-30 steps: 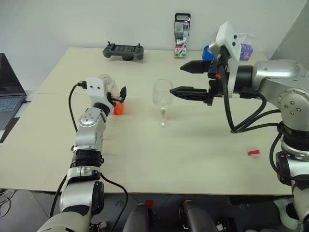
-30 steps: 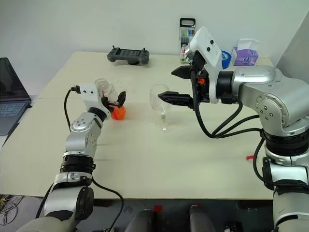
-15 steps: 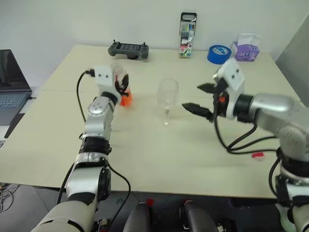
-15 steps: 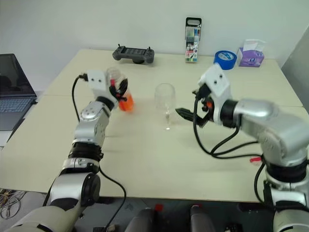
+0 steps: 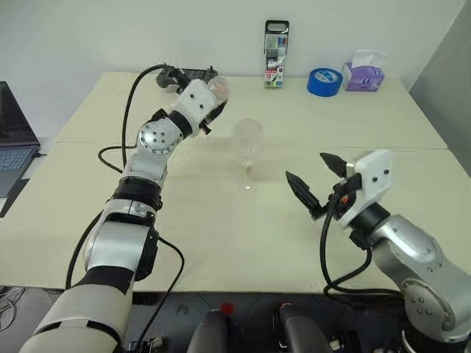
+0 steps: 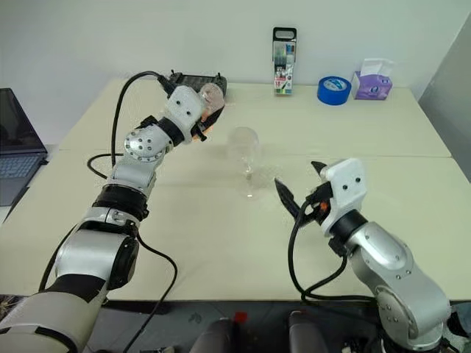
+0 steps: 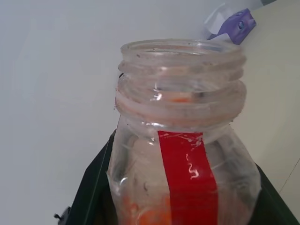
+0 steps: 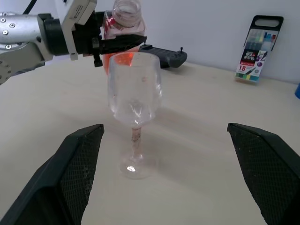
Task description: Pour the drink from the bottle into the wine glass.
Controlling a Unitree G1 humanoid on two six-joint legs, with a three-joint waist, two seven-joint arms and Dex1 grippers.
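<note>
The bottle (image 7: 183, 154) is clear, glossy plastic with a ribbed threaded neck and a smooth red strip of tape down its side; the drink (image 8: 123, 58) inside looks translucent orange. The wine glass (image 8: 135, 93) is clear, shiny glass. The counter (image 5: 221, 228) has a matt, smooth pale surface. The right tool (image 8: 168, 173) has matt black fingers (image 8: 65, 173) with a finely textured face. The tape roll (image 5: 321, 80) near the counter's far edge is smooth blue.

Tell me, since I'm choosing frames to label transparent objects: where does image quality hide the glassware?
Left eye view: the wine glass is pale against the table. Left wrist view: the bottle is sharp, everything behind it soft. Right wrist view: the glass is clearest, its own fingers blurred.
</note>
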